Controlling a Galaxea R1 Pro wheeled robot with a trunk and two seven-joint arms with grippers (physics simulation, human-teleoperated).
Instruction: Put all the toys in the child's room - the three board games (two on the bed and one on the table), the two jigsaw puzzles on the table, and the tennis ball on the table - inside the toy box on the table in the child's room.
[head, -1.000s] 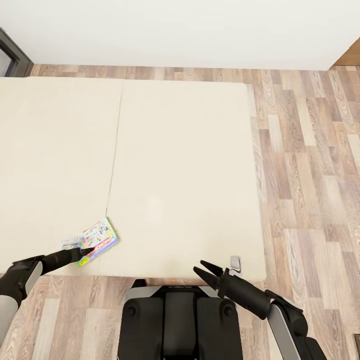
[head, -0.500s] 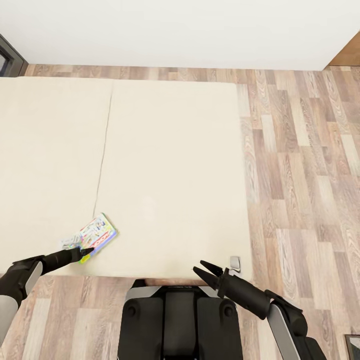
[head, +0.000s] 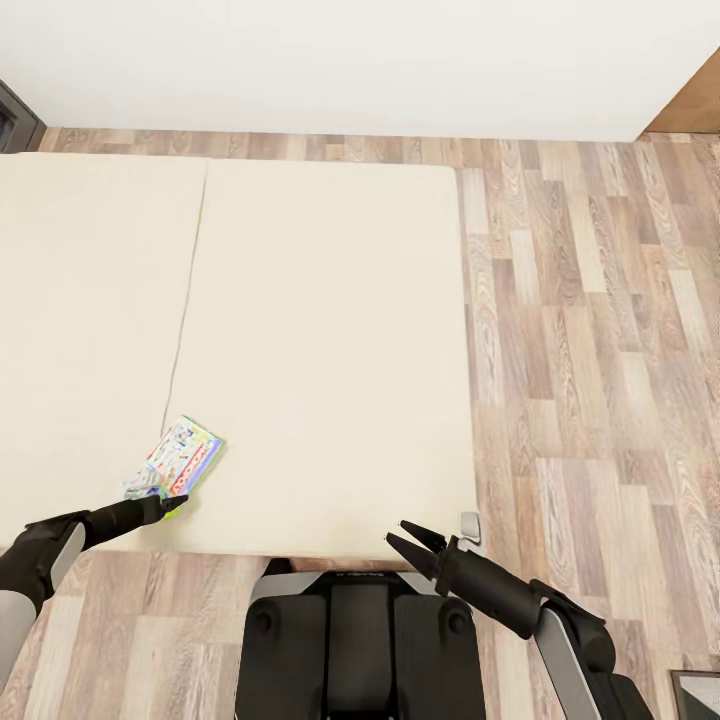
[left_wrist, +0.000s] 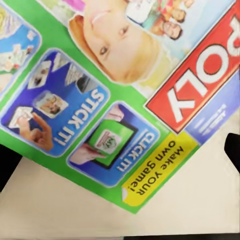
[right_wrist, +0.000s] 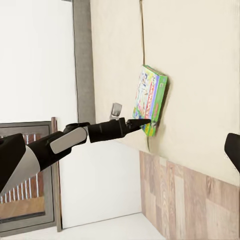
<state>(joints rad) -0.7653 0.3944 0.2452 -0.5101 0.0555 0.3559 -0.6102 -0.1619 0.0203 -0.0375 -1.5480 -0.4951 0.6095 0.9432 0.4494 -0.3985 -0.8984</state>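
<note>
One board game, the purple-green Monopoly box (head: 183, 455), lies flat on the cream bed (head: 320, 330) near its front edge, just right of the mattress seam. My left gripper (head: 172, 503) reaches in from the left, its tips at the box's near end. In the left wrist view the printed lid (left_wrist: 115, 85) is very close, with a dark finger (left_wrist: 233, 150) at each side, so the gripper is open. The right wrist view shows the box (right_wrist: 149, 97) and the left gripper (right_wrist: 145, 121) against its corner. My right gripper (head: 412, 540) hangs open and empty by the bed's front right corner.
Wood-plank floor (head: 600, 350) runs along the bed's right side and behind it, up to a white wall (head: 350, 60). The small grey bracket (head: 470, 523) at the bed's front right corner is part of my right arm. My dark base (head: 360, 640) stands against the bed's front edge.
The whole view has slid, so the bed now sits further left in the picture. The Monopoly box has turned and shifted slightly right of the seam, staying at my left fingertips. Both arms hold their pose.
</note>
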